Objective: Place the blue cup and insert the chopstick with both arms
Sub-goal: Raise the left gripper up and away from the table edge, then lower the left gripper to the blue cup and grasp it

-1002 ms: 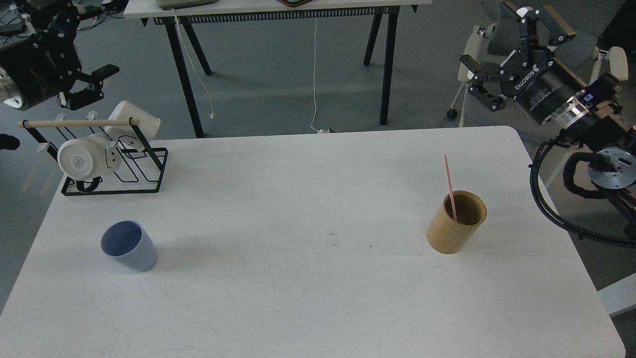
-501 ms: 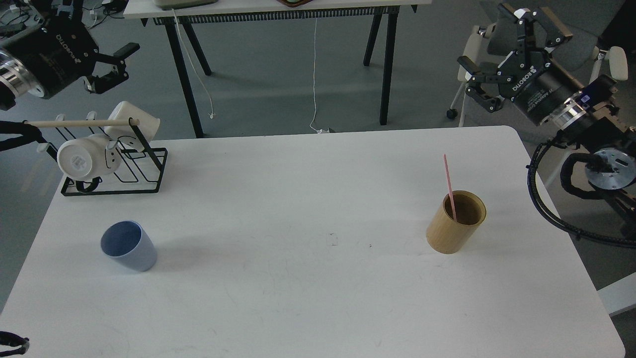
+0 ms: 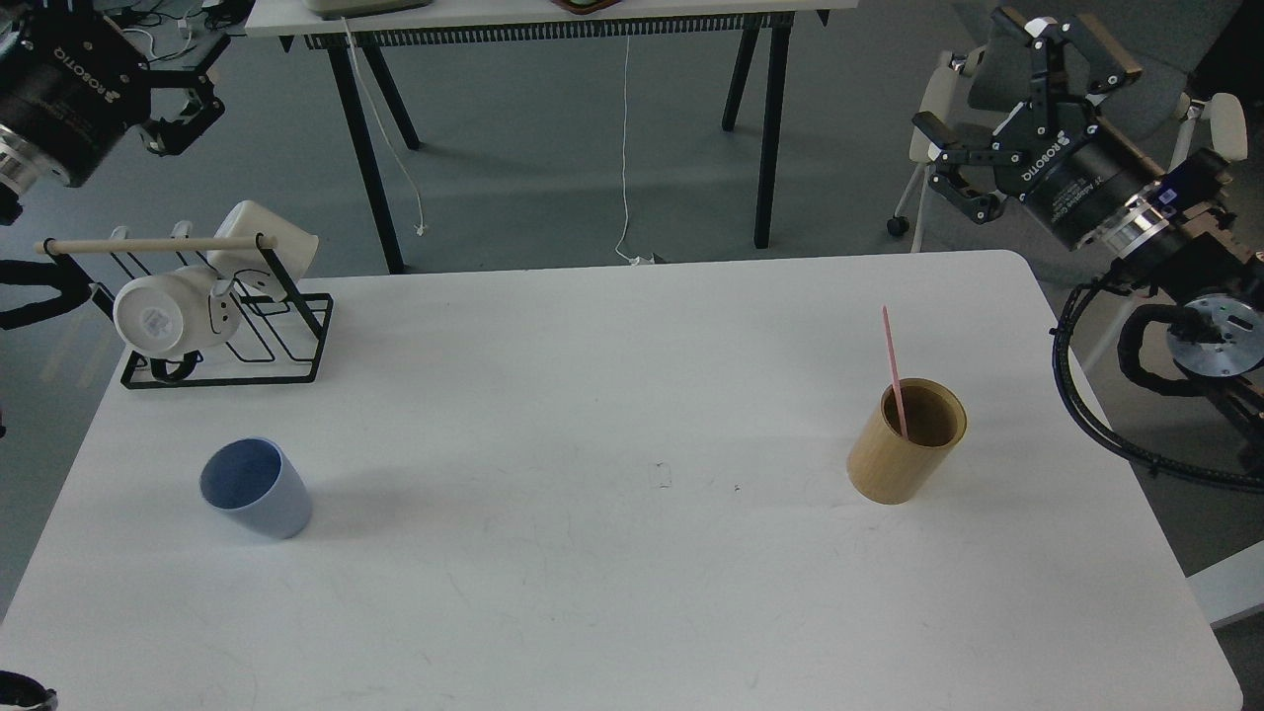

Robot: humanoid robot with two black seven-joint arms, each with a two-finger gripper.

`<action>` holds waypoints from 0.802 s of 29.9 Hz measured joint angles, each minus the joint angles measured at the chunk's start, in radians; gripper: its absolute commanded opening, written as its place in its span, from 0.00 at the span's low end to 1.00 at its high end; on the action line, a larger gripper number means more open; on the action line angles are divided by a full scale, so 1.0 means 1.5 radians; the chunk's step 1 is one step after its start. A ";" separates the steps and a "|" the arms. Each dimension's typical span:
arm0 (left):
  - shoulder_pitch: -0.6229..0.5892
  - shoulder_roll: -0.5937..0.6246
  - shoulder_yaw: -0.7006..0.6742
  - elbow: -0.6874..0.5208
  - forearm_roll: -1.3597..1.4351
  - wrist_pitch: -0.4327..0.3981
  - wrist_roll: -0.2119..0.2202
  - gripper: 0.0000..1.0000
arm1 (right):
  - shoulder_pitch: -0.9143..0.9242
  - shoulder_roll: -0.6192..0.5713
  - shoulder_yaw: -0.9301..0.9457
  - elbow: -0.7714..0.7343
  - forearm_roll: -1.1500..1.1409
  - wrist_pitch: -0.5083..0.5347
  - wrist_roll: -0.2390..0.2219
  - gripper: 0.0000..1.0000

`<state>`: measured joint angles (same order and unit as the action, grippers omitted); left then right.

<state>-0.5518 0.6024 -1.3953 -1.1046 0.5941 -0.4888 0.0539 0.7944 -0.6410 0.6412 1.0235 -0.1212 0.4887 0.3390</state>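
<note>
On the worktop (image 3: pixel 632 326) the blue cup (image 3: pixel 256 488) stands upright at left, well apart from the holder (image 3: pixel 907 440) with its pink chopstick (image 3: pixel 894 370); both hands, left (image 3: pixel 183 104) and right (image 3: pixel 987 128), hover spread and empty, ready to reach

Left gripper (image 3: pixel 183 94) raised far left, right gripper (image 3: pixel 987 109) raised, fingers spread

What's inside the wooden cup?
A thin pink chopstick stands inside the wooden cup, leaning left with its top poking out above the rim. Its lower end and the cup's bottom are hidden by the cup's wall and dark inside.
</note>
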 measured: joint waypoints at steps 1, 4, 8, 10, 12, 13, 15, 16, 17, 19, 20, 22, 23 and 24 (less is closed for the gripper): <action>0.009 0.011 0.000 -0.010 0.038 0.000 -0.024 1.00 | 0.000 0.000 0.000 0.000 0.000 0.000 0.000 0.99; 0.032 0.041 0.000 -0.044 0.117 0.000 -0.070 1.00 | -0.002 0.002 0.000 0.000 0.000 0.000 0.000 0.99; 0.085 0.073 0.002 -0.120 0.182 0.000 -0.080 1.00 | -0.006 0.005 -0.001 0.000 0.000 0.000 0.000 0.99; 0.117 0.084 0.002 -0.160 0.255 0.000 -0.083 1.00 | -0.007 0.005 -0.001 0.000 0.000 0.000 0.000 0.99; 0.141 0.089 0.003 -0.193 0.358 0.000 -0.092 1.00 | -0.008 0.005 -0.001 0.000 0.000 0.000 0.000 0.99; 0.148 0.090 0.003 -0.200 0.404 0.000 -0.100 1.00 | -0.009 0.005 -0.001 0.000 0.000 0.000 0.000 0.99; 0.161 0.096 0.003 -0.208 0.499 0.000 -0.136 1.00 | -0.010 0.004 -0.001 0.000 0.000 0.000 0.000 0.99; 0.167 0.104 0.003 -0.210 0.536 0.000 -0.159 1.00 | -0.011 0.004 -0.001 0.000 0.000 0.000 0.000 0.99; 0.175 0.117 0.004 -0.211 0.573 0.000 -0.187 1.00 | -0.012 0.003 -0.001 0.000 0.000 0.000 0.000 0.99; 0.191 0.148 0.010 -0.212 0.633 0.000 -0.246 1.00 | -0.014 0.001 0.000 0.000 0.000 0.000 0.000 0.99; 0.198 0.162 0.019 -0.212 0.661 0.000 -0.278 1.00 | -0.014 0.000 0.000 0.000 0.000 0.000 0.000 0.99; 0.205 0.191 0.036 -0.213 0.707 0.000 -0.331 1.00 | -0.016 -0.001 0.000 0.000 0.000 0.000 0.000 0.99; 0.209 0.206 0.043 -0.213 0.725 0.000 -0.344 1.00 | -0.017 -0.001 0.000 -0.001 0.000 0.000 0.000 0.99; 0.215 0.225 0.051 -0.213 0.747 0.000 -0.353 1.00 | -0.018 -0.001 0.000 -0.001 0.000 0.000 0.000 0.99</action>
<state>-0.2295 0.9404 -1.3191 -1.4241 1.7143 -0.4885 -0.4754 0.7678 -0.6420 0.6411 1.0221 -0.1212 0.4887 0.3390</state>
